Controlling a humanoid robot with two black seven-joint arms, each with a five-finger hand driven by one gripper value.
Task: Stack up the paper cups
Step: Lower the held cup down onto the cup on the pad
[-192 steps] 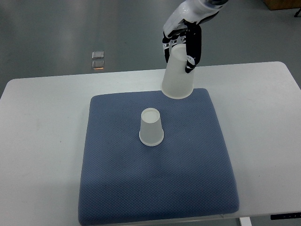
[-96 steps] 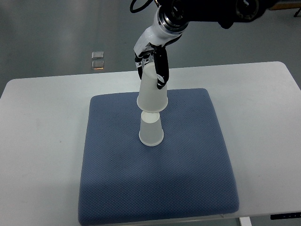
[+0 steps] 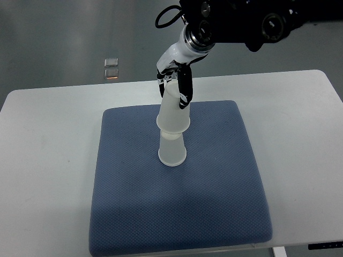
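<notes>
An upside-down white paper cup (image 3: 172, 151) stands near the middle of the blue mat (image 3: 214, 193). A second white cup (image 3: 173, 113), also mouth down, is held right over it, its rim overlapping the top of the standing cup. My right hand (image 3: 176, 85) comes in from the top right and is shut on the upper part of that second cup, black fingers (image 3: 186, 88) down its side. The left arm does not show.
The mat lies on a white table (image 3: 48, 160). Two small clear squares (image 3: 111, 68) lie on the grey floor beyond the table's far edge. The dark arm housing (image 3: 241, 24) hangs over the far side of the table.
The right hand carried the held cup left, from the mat's far edge to above the standing cup, then lowered it onto that cup's top.
</notes>
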